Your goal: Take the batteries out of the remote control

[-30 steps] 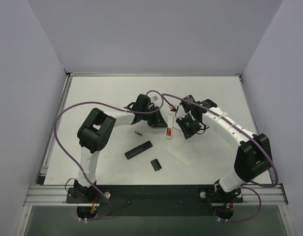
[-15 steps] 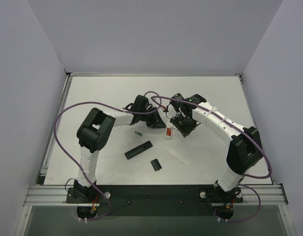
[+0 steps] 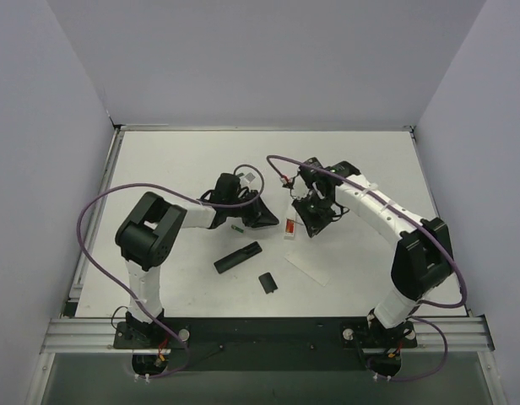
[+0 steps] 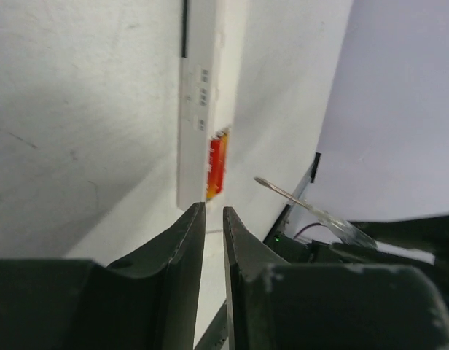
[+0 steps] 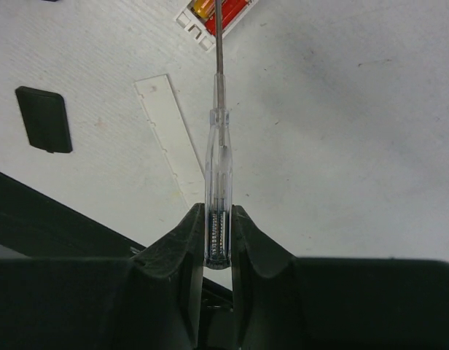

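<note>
Here, right claw point(image 5: 216, 240) grips clear slim screwdriver point(image 5: 218, 157).

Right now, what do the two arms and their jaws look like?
Both arms are white tubes with chunky black joint housings. A purple cable loops along the left arm and another along the right. The left gripper and right gripper have dark, smooth, tapered jaws with scuffed edges.

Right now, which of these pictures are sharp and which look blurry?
Top external view: evenly lit and sharp, soft shadows under the arms. Left wrist view: the near fingers are fairly sharp, the white remote softer. Right wrist view: the screwdriver is crisp, the dark fingers softer.
</note>
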Motion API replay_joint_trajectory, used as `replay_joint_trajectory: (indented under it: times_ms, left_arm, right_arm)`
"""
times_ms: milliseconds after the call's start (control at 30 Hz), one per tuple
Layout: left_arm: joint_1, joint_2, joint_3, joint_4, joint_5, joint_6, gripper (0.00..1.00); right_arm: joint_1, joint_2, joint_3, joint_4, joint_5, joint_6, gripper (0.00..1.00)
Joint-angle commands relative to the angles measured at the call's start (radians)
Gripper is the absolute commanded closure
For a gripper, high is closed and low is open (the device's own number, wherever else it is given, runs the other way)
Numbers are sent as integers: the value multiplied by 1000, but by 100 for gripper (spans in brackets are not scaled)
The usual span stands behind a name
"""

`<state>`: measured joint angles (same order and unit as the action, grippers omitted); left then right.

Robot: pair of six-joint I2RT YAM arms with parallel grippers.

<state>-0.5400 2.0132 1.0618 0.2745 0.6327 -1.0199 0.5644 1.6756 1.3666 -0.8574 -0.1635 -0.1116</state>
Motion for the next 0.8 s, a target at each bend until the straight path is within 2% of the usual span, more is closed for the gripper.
replay_joint_trajectory:
  times_ms: [0, 33, 200, 400, 567, 633, 733, 767]
  left_arm:
    - [18, -139, -80, 308, 70, -106, 72]
    - [20, -158, -92, 336, 74, -141, 72]
    - [2, -192, -152, 540, 104, -247, 62]
    - [-38, -192, -152, 600, 98, -284, 59]
    - [-40, -188, -158, 644, 88, -315, 58]
    - [-41, -188, -163, 646, 85, -316, 59]
    - [-41, -188, -180, 667, 76, -336, 70]
    - [-41, -188, -189, 678, 76, -347, 77]
  right_arm:
    - [-113, -132, -101, 115, -258, 72, 100]
    - [-129, -170, -127, 182, -339, 104, 100]
    - [-185, -249, -227, 342, -439, 205, 100]
    - [-199, -315, -311, 544, -567, 360, 100]
    - [-204, -335, -359, 612, -614, 412, 100]
    - [-207, -344, -371, 646, -620, 437, 100]
    - [-212, -353, -409, 718, -658, 478, 100]
    - [-213, -352, -417, 728, -665, 480, 100]
